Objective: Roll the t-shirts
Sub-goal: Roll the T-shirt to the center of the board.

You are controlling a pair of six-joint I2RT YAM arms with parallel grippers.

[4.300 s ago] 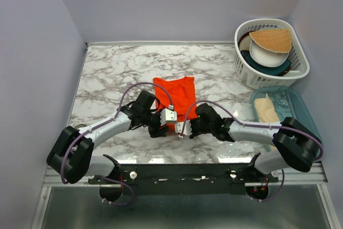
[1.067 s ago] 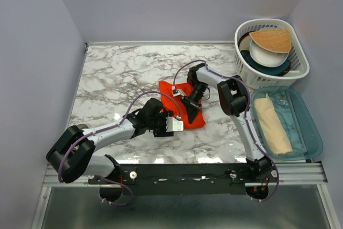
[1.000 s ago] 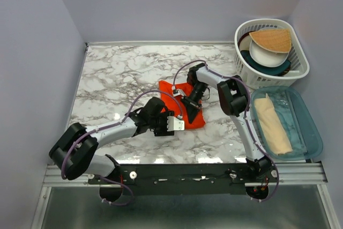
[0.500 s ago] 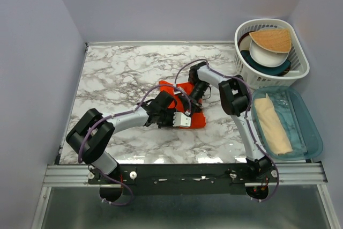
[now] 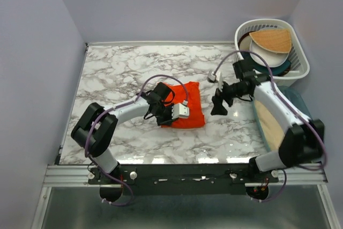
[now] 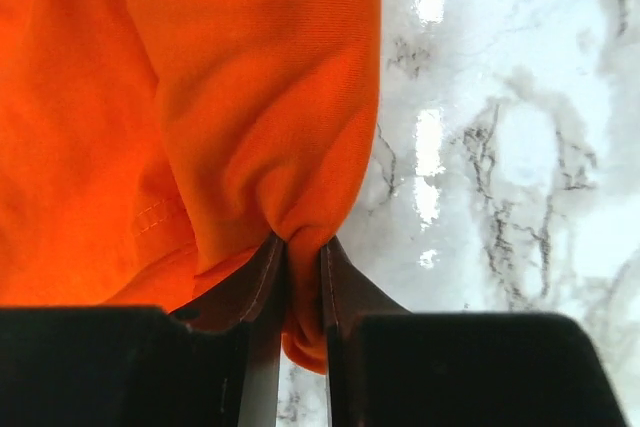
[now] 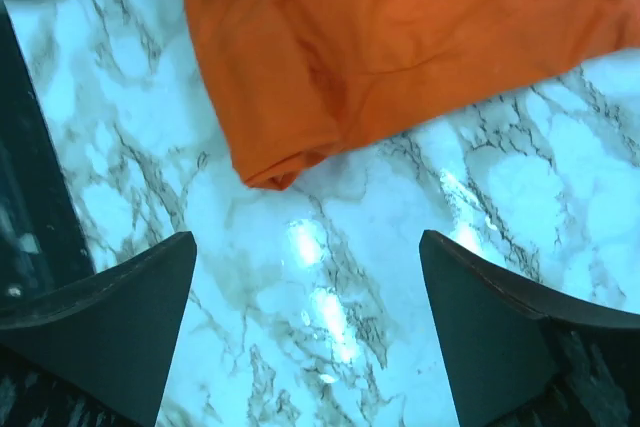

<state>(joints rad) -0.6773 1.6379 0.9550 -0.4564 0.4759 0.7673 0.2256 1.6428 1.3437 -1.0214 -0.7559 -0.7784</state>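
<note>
Findings: the orange-red t-shirt [image 5: 188, 112] lies bunched near the middle of the marble table [image 5: 115, 73]. The left gripper [image 6: 298, 265] is clamped tight on a pinched fold at the shirt's edge, with cloth bulging out beyond its fingers. The right gripper [image 5: 218, 105] hangs over bare marble just right of the shirt, fingers spread wide, holding nothing. A white basket [image 5: 300, 71] stands at the far right corner.
</note>
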